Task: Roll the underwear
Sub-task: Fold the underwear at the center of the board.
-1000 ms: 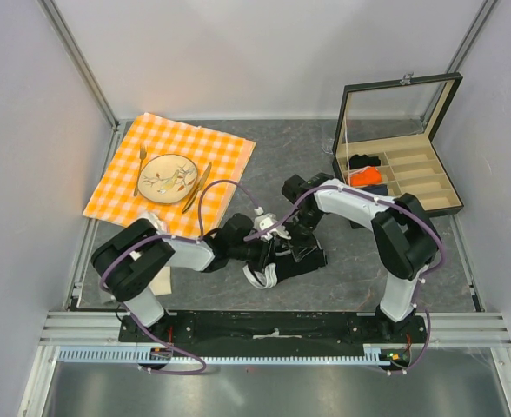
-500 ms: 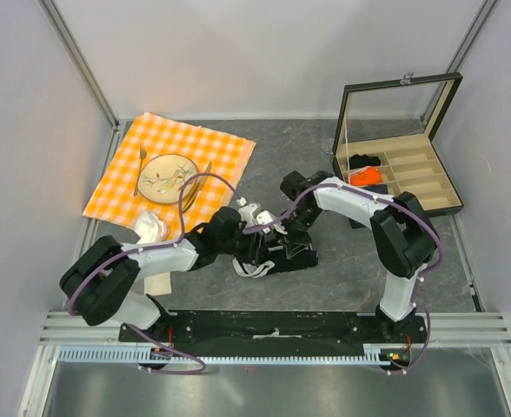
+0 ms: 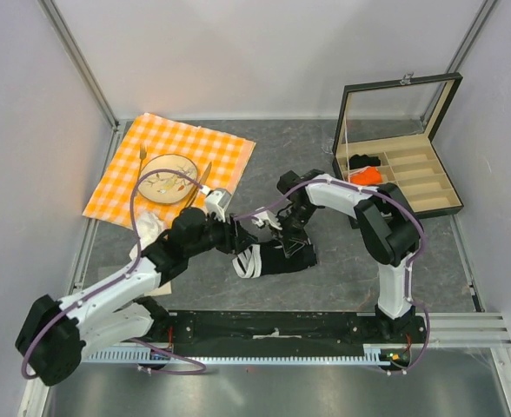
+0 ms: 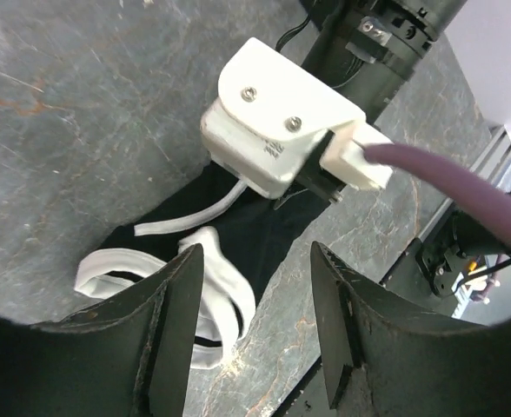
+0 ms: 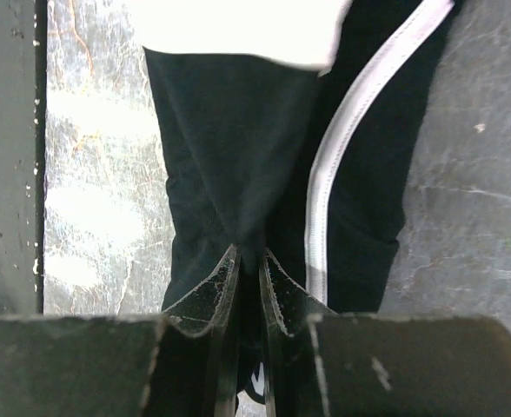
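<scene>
The underwear (image 3: 271, 259) lies bunched on the grey table in front of the arm bases, black with its white waistband (image 3: 248, 261) looped at the left end. My left gripper (image 3: 241, 238) hovers well above that left end. In the left wrist view it (image 4: 257, 256) stands open with only table between its fingers, and the waistband (image 4: 216, 282) lies by the left finger. My right gripper (image 3: 288, 240) presses down on the right part. The right wrist view shows it (image 5: 248, 254) shut on a pinched fold of the black fabric (image 5: 229, 148), beside a strip of white trim (image 5: 347, 139).
An orange checked cloth (image 3: 212, 143) at the back left carries a plate (image 3: 166, 176), a fork and a knife. A crumpled white item (image 3: 149, 228) lies near the left arm. An open compartment box (image 3: 412, 178) at the back right holds an orange roll (image 3: 370, 175) and a black roll.
My left gripper has opened, let go of the underwear and drawn back to the left as its arm swung out leftward. The right gripper has stayed pinched on the fabric.
</scene>
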Motion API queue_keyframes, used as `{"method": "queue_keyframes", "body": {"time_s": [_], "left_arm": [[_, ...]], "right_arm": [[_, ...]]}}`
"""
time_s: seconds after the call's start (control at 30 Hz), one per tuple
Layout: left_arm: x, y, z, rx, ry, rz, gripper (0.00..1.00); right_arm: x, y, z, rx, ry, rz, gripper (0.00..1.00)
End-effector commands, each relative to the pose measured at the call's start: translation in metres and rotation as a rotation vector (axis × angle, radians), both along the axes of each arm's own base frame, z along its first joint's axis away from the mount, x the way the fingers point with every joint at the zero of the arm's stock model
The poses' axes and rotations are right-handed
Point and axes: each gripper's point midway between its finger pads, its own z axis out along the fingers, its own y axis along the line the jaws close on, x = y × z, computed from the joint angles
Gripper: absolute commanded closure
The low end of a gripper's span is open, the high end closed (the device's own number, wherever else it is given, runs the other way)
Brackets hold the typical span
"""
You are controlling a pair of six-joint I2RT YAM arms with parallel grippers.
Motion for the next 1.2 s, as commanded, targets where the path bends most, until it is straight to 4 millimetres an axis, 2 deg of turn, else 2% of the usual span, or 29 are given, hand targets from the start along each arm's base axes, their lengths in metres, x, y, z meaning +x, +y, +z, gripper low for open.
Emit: {"method": "queue_keyframes", "body": {"time_s": [0.0,0.03,0.1,0.23,0.4,0.53,0.7,0.8,0.9,0.93,0.97,1.03,1.1,1.17], "left_arm": [[0.001,0.023,0.005,0.032,-0.079,0.068,0.41],[0.000,0.025,0.012,0.011,-0.098,0.080,0.41],[-0.003,0.028,0.011,0.000,-0.097,0.084,0.41],[-0.015,0.019,0.007,-0.037,-0.071,0.018,0.43],[-0.017,0.009,0.001,-0.039,-0.045,-0.034,0.46],[-0.020,0.004,-0.002,-0.048,-0.033,-0.065,0.47],[-0.024,-0.003,-0.005,-0.059,-0.023,-0.105,0.48],[-0.025,-0.006,-0.014,-0.052,-0.003,-0.115,0.49],[-0.024,-0.013,-0.019,-0.059,0.011,-0.128,0.52],[-0.023,-0.016,-0.016,-0.070,0.000,-0.135,0.53],[-0.022,-0.018,-0.022,-0.061,0.014,-0.134,0.54],[-0.018,-0.023,-0.023,-0.070,0.013,-0.130,0.55],[-0.016,-0.025,-0.033,-0.052,0.039,-0.122,0.58],[-0.013,-0.030,-0.032,-0.059,0.031,-0.120,0.60]], "right_arm": [[0.014,0.016,0.015,0.036,-0.002,-0.043,0.81],[0.015,0.018,0.016,0.039,-0.002,-0.048,0.81],[0.017,0.022,0.019,0.048,0.007,-0.063,0.81],[0.023,0.026,0.019,0.044,-0.001,-0.069,0.80],[0.028,0.027,0.009,0.011,-0.006,-0.091,0.82],[0.031,0.030,0.011,0.014,-0.009,-0.115,0.95],[0.034,0.044,0.018,0.032,-0.027,-0.120,0.98],[0.038,0.051,0.015,0.016,-0.047,-0.143,0.97],[0.046,0.052,0.010,-0.007,-0.070,-0.191,0.94],[0.048,0.051,0.010,-0.012,-0.076,-0.203,0.90],[0.051,0.052,0.012,-0.005,-0.088,-0.218,0.86],[0.055,0.052,0.020,0.011,-0.078,-0.256,0.76],[0.060,0.054,0.038,0.061,-0.080,-0.282,0.71],[0.068,0.050,0.053,0.097,-0.086,-0.322,0.66]]}}
